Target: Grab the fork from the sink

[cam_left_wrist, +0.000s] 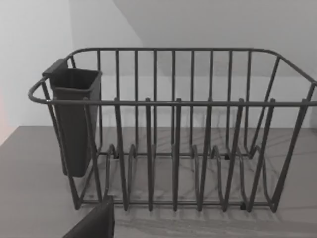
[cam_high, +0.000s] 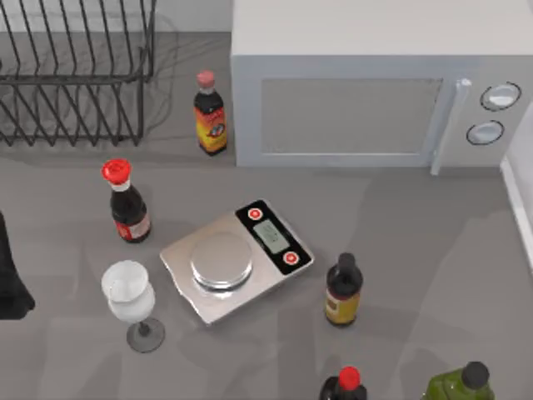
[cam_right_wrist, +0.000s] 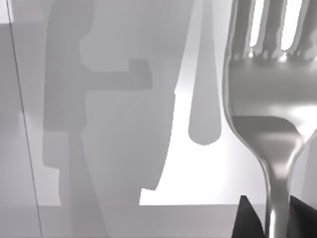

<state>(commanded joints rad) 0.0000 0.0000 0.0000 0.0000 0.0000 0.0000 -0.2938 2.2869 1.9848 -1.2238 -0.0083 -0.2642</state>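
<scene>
In the right wrist view the fork (cam_right_wrist: 262, 99) looms very close: shiny silver, tines pointing away from the camera, its thin handle running down between two dark fingertips (cam_right_wrist: 246, 218). My right gripper (cam_right_wrist: 272, 214) is shut on that handle. Behind the fork lie the pale, smooth walls of the sink (cam_right_wrist: 148, 148), crossed by grey shadows of the fork and the arm. A white rim at the table's right edge (cam_high: 518, 200) may be the sink's border. My left arm (cam_high: 10, 279) stays parked at the table's left edge, facing the dish rack.
A dark wire dish rack (cam_high: 75, 75) with a cutlery cup (cam_left_wrist: 74, 119) stands at the back left, a white microwave (cam_high: 375, 83) at the back right. A kitchen scale (cam_high: 237, 258), a wine glass (cam_high: 132, 300) and several bottles, one of them (cam_high: 343, 292) near the scale, crowd the middle and front.
</scene>
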